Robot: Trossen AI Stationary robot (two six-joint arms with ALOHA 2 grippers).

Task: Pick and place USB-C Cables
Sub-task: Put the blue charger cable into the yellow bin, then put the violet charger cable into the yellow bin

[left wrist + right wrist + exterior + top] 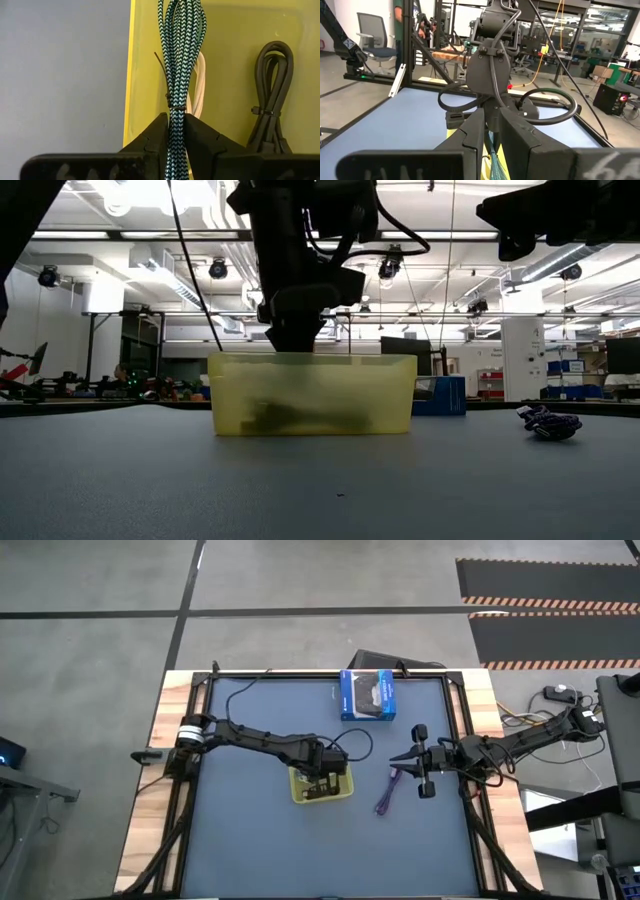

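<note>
My left gripper pinches the teal cable, hanging lengthwise, probably just above the yellow bin.

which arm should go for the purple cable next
Right. The right gripper hangs nearly closed high above the purple cable on the mat, while the left gripper is over the yellow bin, shut on the teal cable.
</note>
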